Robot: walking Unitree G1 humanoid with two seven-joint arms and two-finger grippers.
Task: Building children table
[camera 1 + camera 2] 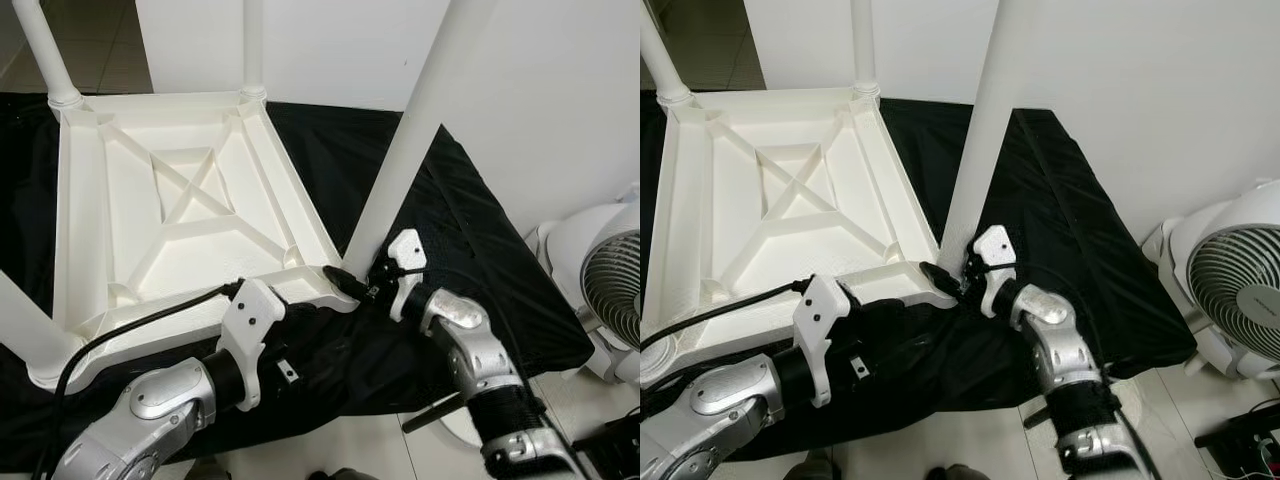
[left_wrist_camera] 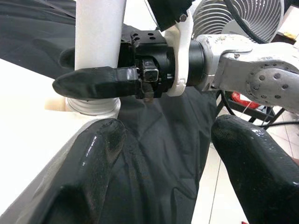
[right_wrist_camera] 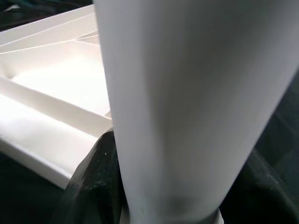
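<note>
On a surface draped in black cloth (image 1: 470,240), the upturned white plastic children's table (image 1: 170,215) lies with its legs up. The right hand (image 1: 362,283) clasps the base of the near white tubular leg (image 1: 415,130). In the left wrist view, the left hand (image 2: 168,158) hangs released just beside that corner. In the right wrist view, black fingers (image 3: 96,186) flank the leg.

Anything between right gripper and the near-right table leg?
Nothing visible. The right gripper already has its fingers around the base of the leg, right at the corner socket of the upturned tabletop. The left gripper is open beside it.
</note>
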